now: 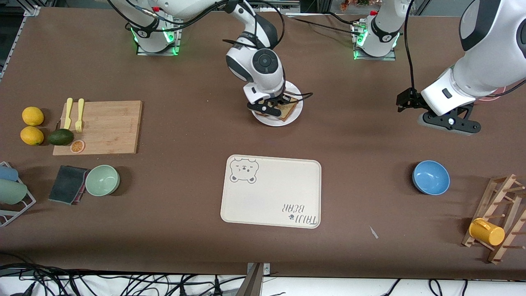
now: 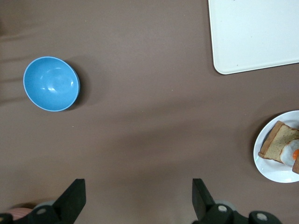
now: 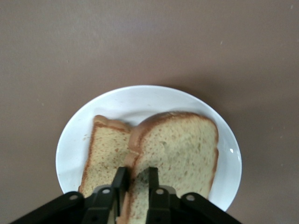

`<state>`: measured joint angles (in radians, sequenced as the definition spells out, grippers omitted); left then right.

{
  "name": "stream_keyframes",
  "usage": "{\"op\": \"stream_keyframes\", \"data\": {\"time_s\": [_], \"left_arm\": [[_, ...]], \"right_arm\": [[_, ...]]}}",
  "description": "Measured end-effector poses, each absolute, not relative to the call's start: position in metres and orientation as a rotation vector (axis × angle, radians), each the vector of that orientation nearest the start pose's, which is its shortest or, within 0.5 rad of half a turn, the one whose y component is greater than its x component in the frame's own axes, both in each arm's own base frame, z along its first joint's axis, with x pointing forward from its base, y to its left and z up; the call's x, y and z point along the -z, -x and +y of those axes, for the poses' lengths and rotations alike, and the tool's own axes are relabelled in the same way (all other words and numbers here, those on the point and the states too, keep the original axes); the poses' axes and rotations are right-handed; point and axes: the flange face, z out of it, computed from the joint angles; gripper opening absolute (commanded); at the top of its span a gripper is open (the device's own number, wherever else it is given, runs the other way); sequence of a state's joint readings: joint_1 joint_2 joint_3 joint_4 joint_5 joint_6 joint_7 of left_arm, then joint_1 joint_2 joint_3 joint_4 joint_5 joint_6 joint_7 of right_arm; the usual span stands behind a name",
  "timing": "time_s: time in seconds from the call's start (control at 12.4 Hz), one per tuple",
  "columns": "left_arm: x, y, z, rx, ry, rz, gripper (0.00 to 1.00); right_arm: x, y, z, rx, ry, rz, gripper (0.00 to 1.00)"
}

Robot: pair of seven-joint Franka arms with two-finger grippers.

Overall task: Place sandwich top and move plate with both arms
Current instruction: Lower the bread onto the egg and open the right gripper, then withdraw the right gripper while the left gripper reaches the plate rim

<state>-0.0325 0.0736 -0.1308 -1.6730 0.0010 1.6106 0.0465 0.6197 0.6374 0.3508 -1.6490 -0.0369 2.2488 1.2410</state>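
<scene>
The white plate [image 1: 296,93] lies at mid-table, farther from the front camera than the cream tray. My right gripper [image 1: 274,107] is over it, opening at the crust edge of the sandwich top [image 3: 182,149], a light speckled slice released onto the lower slice on the plate [image 3: 140,100]. A darker bread slice [image 3: 105,154] lies beneath it on the plate. The left wrist view shows the plate [image 2: 267,164] with the lower slice [image 2: 275,142] and a fried egg [image 2: 288,153] on it. My left gripper [image 2: 138,198] is open and empty over bare table toward the left arm's end [image 1: 450,123].
A cream bear tray [image 1: 271,191] lies nearer the front camera than the plate. A blue bowl [image 1: 430,177] sits below the left gripper's area. A cutting board [image 1: 102,127], green bowl [image 1: 102,180] and lemons are at the right arm's end; a wooden rack with a yellow cup [image 1: 487,231] is at the other.
</scene>
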Motion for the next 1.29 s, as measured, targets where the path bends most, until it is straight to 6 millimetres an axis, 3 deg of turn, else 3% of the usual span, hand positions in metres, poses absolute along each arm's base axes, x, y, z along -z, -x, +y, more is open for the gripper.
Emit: {"op": "stream_keyframes", "data": {"time_s": [0.32,0.48,0.65,0.81,0.97,1.13,1.29], "left_arm": [[-0.539,-0.564,-0.086,-0.213,3.119,0.317,1.0],[-0.539,-0.564,-0.085,-0.21,3.12,0.313,1.0],[-0.541,-0.564,-0.088,-0.204,3.12,0.322,1.0],[-0.539,-0.563,-0.101,-0.217,3.161,0.342,1.0],[-0.529,-0.564,-0.118,-0.26,3.221,0.365,1.0],[-0.511,-0.566,-0.134,-0.327,3.252,0.392,1.0],[-0.48,-0.573,-0.152,-0.433,3.341,0.393,1.0]], "right_arm": [[-0.278,-0.431,0.546,-0.189,2.975,0.499,1.0],[-0.304,-0.444,0.543,-0.136,2.944,0.515,1.0],[-0.344,-0.473,0.516,-0.068,2.916,0.561,1.0],[-0.393,-0.506,0.463,-0.037,2.964,0.502,1.0],[-0.444,-0.536,0.391,-0.055,3.011,0.399,1.0],[-0.486,-0.554,0.319,-0.082,3.054,0.258,1.0],[-0.516,-0.566,0.252,-0.097,3.084,0.126,1.0]]}}
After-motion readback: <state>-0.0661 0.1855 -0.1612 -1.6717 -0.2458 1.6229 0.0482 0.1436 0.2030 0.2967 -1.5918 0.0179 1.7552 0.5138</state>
